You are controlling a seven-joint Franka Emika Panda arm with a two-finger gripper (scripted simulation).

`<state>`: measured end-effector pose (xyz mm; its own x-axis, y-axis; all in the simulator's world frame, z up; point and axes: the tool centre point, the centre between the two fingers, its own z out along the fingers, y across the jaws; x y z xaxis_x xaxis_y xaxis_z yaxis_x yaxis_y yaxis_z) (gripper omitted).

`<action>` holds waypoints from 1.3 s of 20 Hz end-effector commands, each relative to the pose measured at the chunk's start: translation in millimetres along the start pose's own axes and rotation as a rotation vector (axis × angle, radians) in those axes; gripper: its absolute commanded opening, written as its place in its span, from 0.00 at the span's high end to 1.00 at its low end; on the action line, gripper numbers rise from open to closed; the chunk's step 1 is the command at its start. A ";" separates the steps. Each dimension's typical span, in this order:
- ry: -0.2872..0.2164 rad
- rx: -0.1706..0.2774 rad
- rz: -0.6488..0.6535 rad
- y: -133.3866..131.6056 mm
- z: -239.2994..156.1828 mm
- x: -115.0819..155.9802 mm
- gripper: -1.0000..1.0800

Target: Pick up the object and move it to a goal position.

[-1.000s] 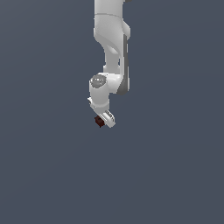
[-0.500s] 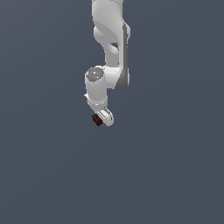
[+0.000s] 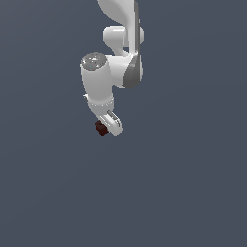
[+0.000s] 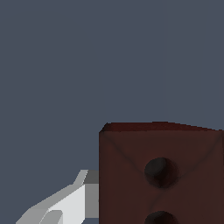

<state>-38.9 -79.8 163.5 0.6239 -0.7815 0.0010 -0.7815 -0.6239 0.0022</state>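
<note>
The object, a small dark red cube [image 3: 100,128], hangs in the air at the tip of my white gripper [image 3: 107,127], whose fingers are shut on it. In the exterior view the cube shows just to the left of the nearer finger [image 3: 114,124]. Up close in the wrist view the cube [image 4: 131,175] fills much of the picture, with two dark round spots on its facing side, and one white finger [image 4: 65,203] presses against it. The other finger is hidden behind the cube.
The white arm [image 3: 116,62] reaches down from the top of the exterior view. Everything around it is a plain dark grey-blue background with no other objects showing.
The arm has swung a little toward the exterior view's left and slightly upward, carrying the cube with it. The grip on the cube is unchanged.
</note>
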 end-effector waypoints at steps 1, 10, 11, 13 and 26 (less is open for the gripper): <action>0.001 0.000 0.000 -5.7 -24.5 9.6 1.00; 0.001 0.000 0.000 -26.2 -103.7 42.3 1.00; 0.001 0.000 0.000 -28.6 -111.3 45.3 1.00; 0.001 0.000 0.000 -32.6 -125.9 51.6 1.00; 0.000 0.001 -0.002 -54.8 -201.6 84.7 1.00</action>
<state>52.9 -110.1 356.2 0.6251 -0.7806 -0.0001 -0.7806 -0.6251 0.0023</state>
